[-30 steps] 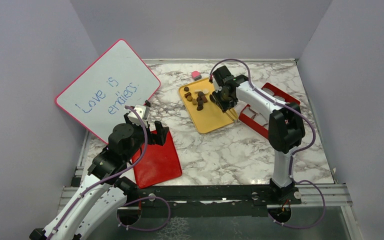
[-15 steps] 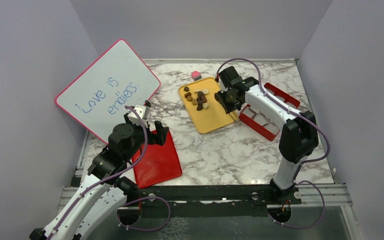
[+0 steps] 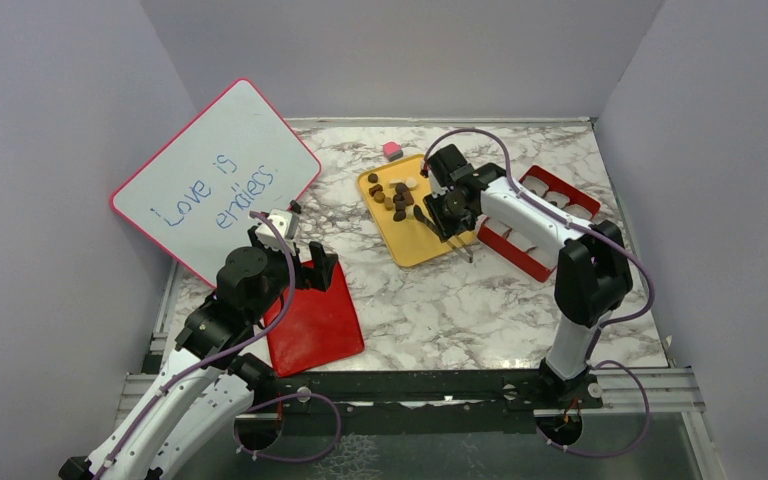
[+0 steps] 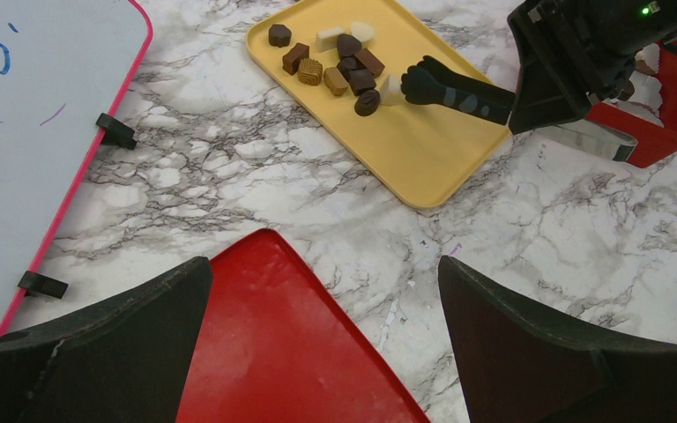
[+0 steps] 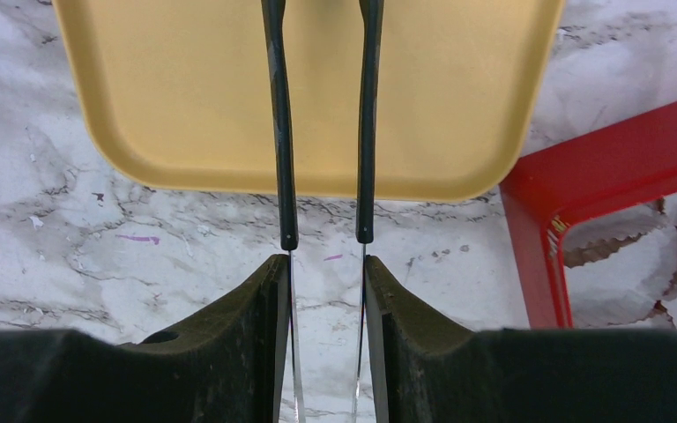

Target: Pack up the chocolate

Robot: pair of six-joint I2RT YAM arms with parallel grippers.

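Observation:
The chocolate (image 4: 345, 66) lies as several dark, brown and white pieces at the far end of the yellow tray (image 3: 422, 240). My right gripper (image 3: 450, 212) hovers over the tray's right side, shut on a pair of metal tongs (image 5: 322, 132). Both tong arms run between the right gripper (image 5: 323, 264) fingers with a gap between them. The tongs' black tips (image 4: 423, 81) sit right beside a white piece (image 4: 390, 88); whether they touch it is unclear. My left gripper (image 4: 326, 282) hangs open and empty over the red lid (image 4: 273, 352).
A red box (image 3: 535, 225) lined with paper cups stands right of the tray, and its corner (image 5: 538, 229) is close to the tongs. A small pink cube (image 3: 392, 150) lies behind the tray. A whiteboard (image 3: 210, 180) leans at the left wall.
My right arm swung a little toward the red box, then came back over the tray with the tongs pointing at the pieces. The left arm has not moved.

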